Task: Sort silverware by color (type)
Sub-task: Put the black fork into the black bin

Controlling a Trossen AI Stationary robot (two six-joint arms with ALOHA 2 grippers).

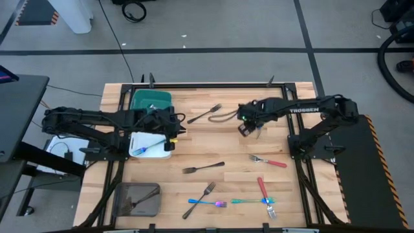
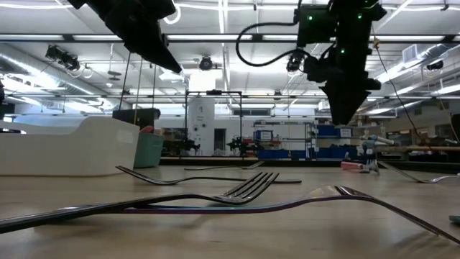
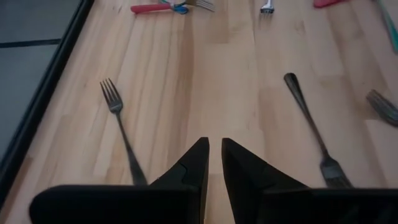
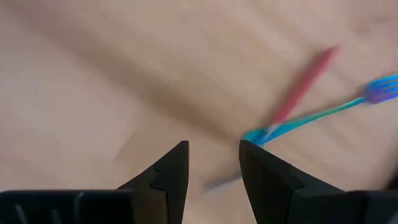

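Above table centre, right gripper [image 1: 246,128] hangs open.

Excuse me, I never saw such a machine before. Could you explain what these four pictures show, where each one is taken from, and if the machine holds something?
It is a robot with two dark arms at a wooden table. One picture looks straight down, one looks level across the table top, and two come from cameras on the wrists. Forks lie scattered: dark ones, red-handled ones and shiny blue ones. At the left stand a teal tray, a white tray with a blue fork inside, and a grey tray. The left hand is nearly closed and holds nothing. The right hand is open and empty, above the table.
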